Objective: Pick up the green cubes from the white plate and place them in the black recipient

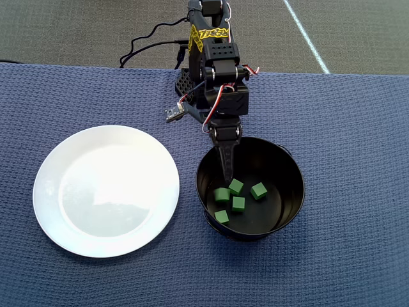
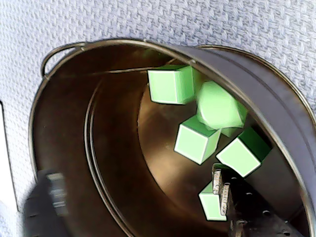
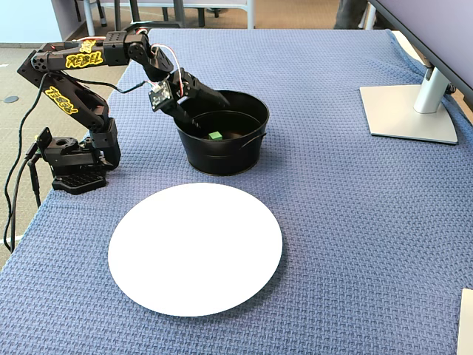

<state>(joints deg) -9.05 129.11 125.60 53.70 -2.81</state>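
Now at the tail of the task, by my reading: the white plate (image 1: 64, 192) lies bare on the blue woven cloth (image 1: 358, 128), and all five green cubes (image 1: 238, 204) sit on the floor of the black pot (image 1: 291, 160), clustered toward the side nearest the plate in the overhead view. The wrist view counts the same five, one partly behind my fingertips.

My gripper (image 1: 226, 174) reaches down inside the pot, tips just above the cubes. Jaws look nearly together with nothing between them, so released and empty, though the overhead angle is narrow.

Next move, as I judge it: lift straight up clear of the rim before swinging away, since the pot wall stands close on the base side and a sideways pull could catch the thin edge or nudge the pot.

Surroundings: the cloth covers the whole table; grey carpet with a white line beyond it. A monitor stand (image 3: 414, 111) sits well apart at the far right of the fixed view. Cables (image 1: 147, 41) trail from my base.
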